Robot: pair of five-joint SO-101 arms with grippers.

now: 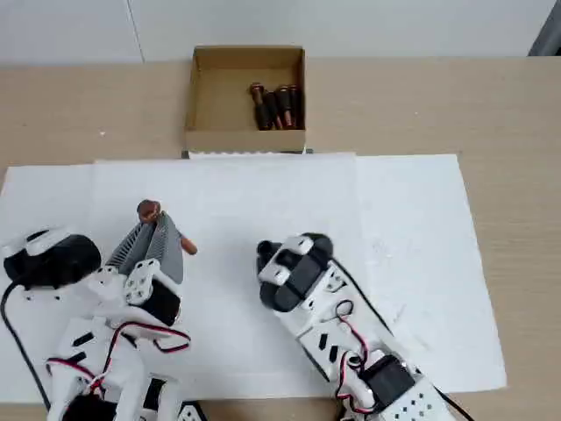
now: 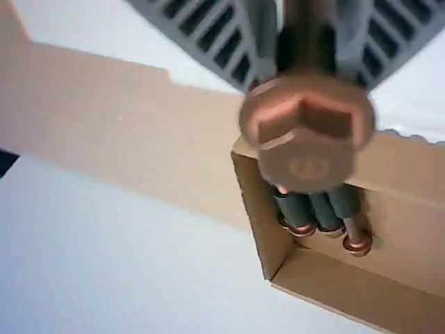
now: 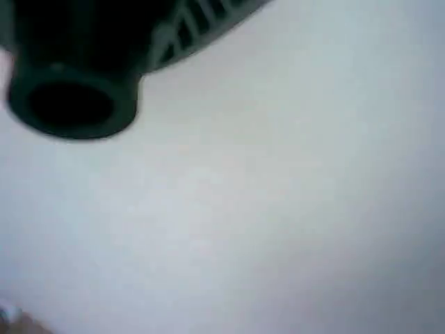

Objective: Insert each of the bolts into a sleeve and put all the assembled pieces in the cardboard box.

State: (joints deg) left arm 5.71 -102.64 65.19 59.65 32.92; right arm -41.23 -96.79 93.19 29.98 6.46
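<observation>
A copper bolt point(image 1: 149, 210) is held above the white paper by my left gripper point(image 1: 162, 235), which is shut on its shank; the hex head point(image 2: 306, 132) sticks out past the grey fingers point(image 2: 208, 35). My right gripper point(image 1: 273, 259) sits mid-paper, shut on a black sleeve point(image 3: 69, 104) whose open end shows in the right wrist view. In the high view the sleeve point(image 1: 266, 253) pokes out toward the left arm. The cardboard box point(image 1: 207, 96) stands at the back centre with four assembled pieces point(image 1: 276, 105) in its right half, and those assembled pieces point(image 2: 320, 209) also appear in the left wrist view.
A white paper sheet point(image 1: 394, 228) covers the front of the wooden table point(image 1: 456, 105). The box's left half is bare cardboard. A gap of paper lies between the two grippers.
</observation>
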